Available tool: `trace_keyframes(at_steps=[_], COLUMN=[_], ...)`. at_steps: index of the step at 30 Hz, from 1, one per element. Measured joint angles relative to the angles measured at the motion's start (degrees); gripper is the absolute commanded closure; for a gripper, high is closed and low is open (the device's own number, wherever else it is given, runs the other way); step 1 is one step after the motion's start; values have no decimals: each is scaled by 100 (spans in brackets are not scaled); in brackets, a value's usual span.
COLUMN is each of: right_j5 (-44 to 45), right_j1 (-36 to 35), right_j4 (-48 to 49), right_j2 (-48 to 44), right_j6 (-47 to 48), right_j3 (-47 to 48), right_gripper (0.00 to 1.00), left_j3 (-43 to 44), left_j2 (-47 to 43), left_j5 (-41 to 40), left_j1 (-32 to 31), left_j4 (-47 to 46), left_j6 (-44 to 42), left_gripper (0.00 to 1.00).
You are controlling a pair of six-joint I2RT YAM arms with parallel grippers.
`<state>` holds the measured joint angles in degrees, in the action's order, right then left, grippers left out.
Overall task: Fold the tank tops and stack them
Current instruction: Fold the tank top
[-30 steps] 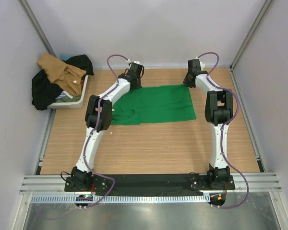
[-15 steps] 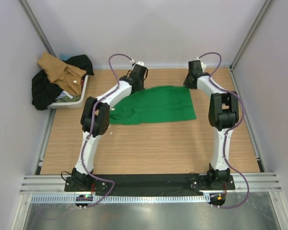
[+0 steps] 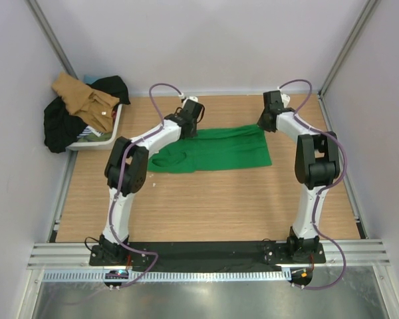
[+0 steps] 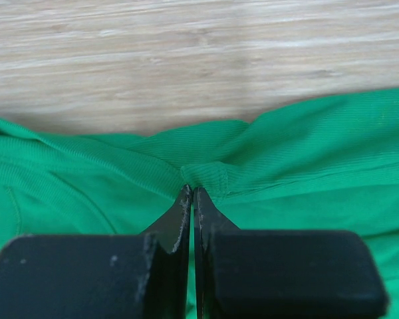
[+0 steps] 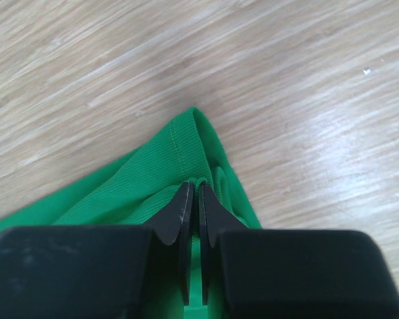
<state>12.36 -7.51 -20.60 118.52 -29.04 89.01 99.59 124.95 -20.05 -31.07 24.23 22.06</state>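
Observation:
A bright green tank top (image 3: pixel 216 149) lies across the middle of the wooden table, its far edge lifted and drawn toward the near side. My left gripper (image 3: pixel 188 130) is shut on the green cloth at the far left edge; in the left wrist view a bunched hem (image 4: pixel 206 174) sits pinched at my left gripper (image 4: pixel 192 191). My right gripper (image 3: pixel 263 125) is shut on the far right corner; the right wrist view shows the green corner (image 5: pixel 186 143) pinched in my right gripper (image 5: pixel 192 188). A tan tank top (image 3: pixel 83 96) lies on the heap at the far left.
A white bin (image 3: pixel 105 138) at the far left holds a heap of clothes, with black garments (image 3: pixel 60 123) spilling over its side. Grey walls close in the table on the left, back and right. A black rail (image 3: pixel 206 251) runs along the near edge.
Both grippers have moved toward the near side, carrying the green tank top's far edge with them. The visible green area has become a narrower band.

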Motion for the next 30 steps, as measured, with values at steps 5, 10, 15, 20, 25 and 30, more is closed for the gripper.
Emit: trace_keyframes(at_steps=[5,10,15,20,25,30], right_j5=[55,92,109,129,142,151], right_j1=[0,-4,-4,-4,-4,-4], right_j4=[17,63,79,85,101,122], right_j2=[-297,-509,-721,-949,-1130,-1213], right_j6=[-42,-90,-109,-111,-114,-131], right_j3=[-350,-660,-914,-1117,-1279,-1447], right_gripper=[99,99,99,99,99,99], left_j3=[-278,-614,-879,-1106,-1272,-1427], left_j2=[-317,-575,-717,-817,-929,-1075], left_j5=[-140,-256,-365,-444,-544,-669], left_j1=[-92,-190,-284,-376,-448,-535], left_j4=[-46,-90,-98,-109,-107,-79], left_j6=[0,7,48,160,282,459], left_gripper=[100,100,100,100,100,100])
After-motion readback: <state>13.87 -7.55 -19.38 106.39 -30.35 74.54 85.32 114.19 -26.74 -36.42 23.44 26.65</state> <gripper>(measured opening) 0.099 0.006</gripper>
